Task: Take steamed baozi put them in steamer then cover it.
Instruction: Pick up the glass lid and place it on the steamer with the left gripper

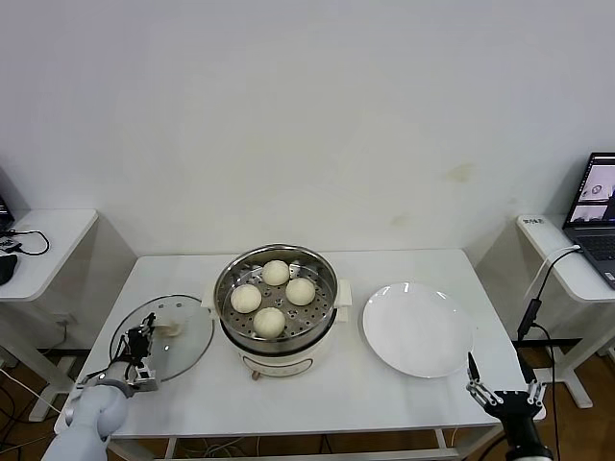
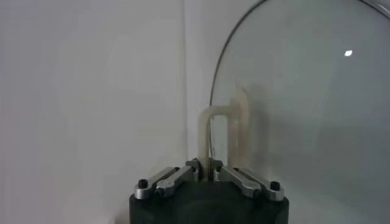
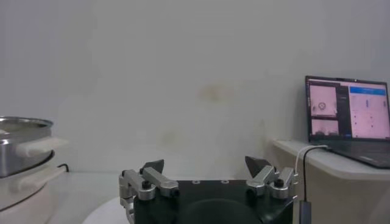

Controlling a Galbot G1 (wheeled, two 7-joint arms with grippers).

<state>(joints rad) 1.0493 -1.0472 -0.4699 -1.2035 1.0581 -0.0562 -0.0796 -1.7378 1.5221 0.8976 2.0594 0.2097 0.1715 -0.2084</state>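
The steamer [image 1: 276, 338], a shiny steel pot on a cream base, stands mid-table. Four cream-white baozi [image 1: 269, 321] lie on its perforated tray. The round glass lid [image 1: 178, 351] lies flat on the table to the steamer's left. My left gripper [image 1: 146, 338] is at the lid. In the left wrist view it [image 2: 209, 165] is shut on the lid's cream loop handle [image 2: 218, 122], with the glass [image 2: 304, 109] beyond. My right gripper [image 1: 495, 389] waits open and empty at the table's front right edge; in its wrist view [image 3: 207, 164] the steamer's side [image 3: 21, 146] shows far off.
An empty flat white plate [image 1: 418, 328] lies right of the steamer. Side desks stand at both ends, the right one with a laptop [image 1: 598, 206] and a hanging cable [image 1: 533, 307]. A white wall is behind the table.
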